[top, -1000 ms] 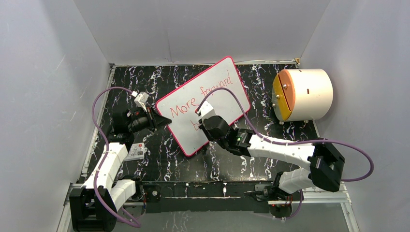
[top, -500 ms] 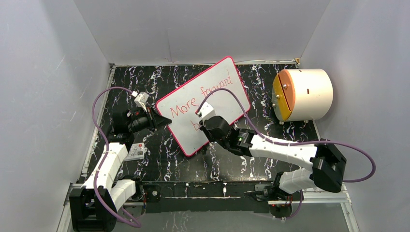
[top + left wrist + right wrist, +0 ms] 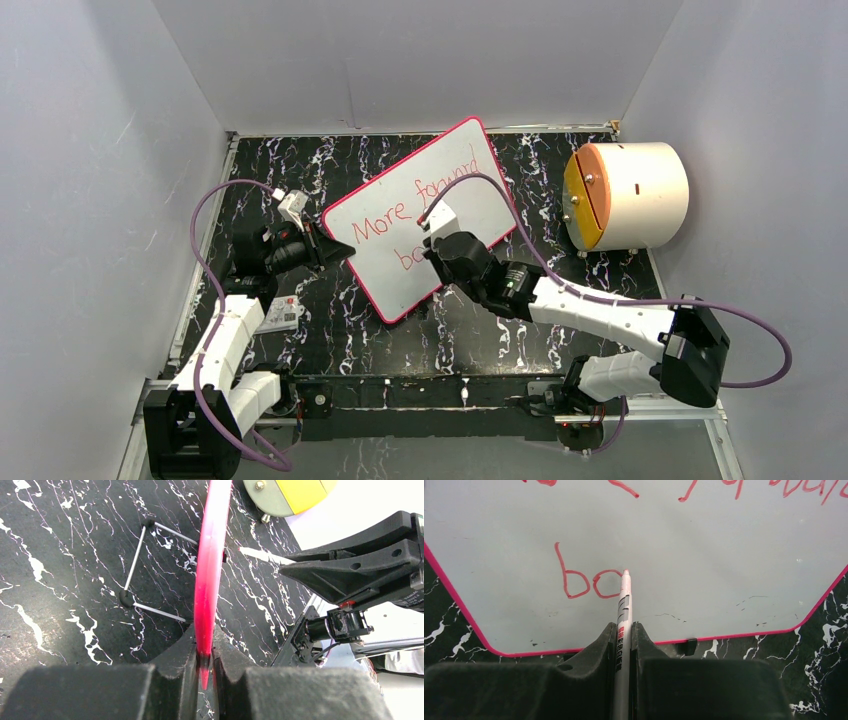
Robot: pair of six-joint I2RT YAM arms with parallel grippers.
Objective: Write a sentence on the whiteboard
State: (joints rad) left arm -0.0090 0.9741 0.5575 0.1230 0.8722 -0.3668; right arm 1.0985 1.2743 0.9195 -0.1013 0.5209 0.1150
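The whiteboard (image 3: 455,180), white with a red-pink rim, stands tilted on the black marbled table. In red it reads "More forward" (image 3: 415,205), with "bo" (image 3: 408,260) on a second line. My left gripper (image 3: 335,252) is shut on the board's left rim, which the left wrist view shows edge-on (image 3: 209,570) between the jaws (image 3: 204,650). My right gripper (image 3: 437,262) is shut on a white marker (image 3: 624,610). Its tip touches the board (image 3: 724,555) at the right side of the "o" (image 3: 606,584).
A white drum with an orange and yellow face (image 3: 630,195) lies at the right. A small printed card (image 3: 282,315) sits by the left arm. A thin wire stand (image 3: 145,570) props the board from behind. Grey walls close in on three sides.
My right gripper has shifted right and slightly up along the board with the marker, and "bo" now shows where only a "b" was partly seen. The left gripper and the board have not moved.
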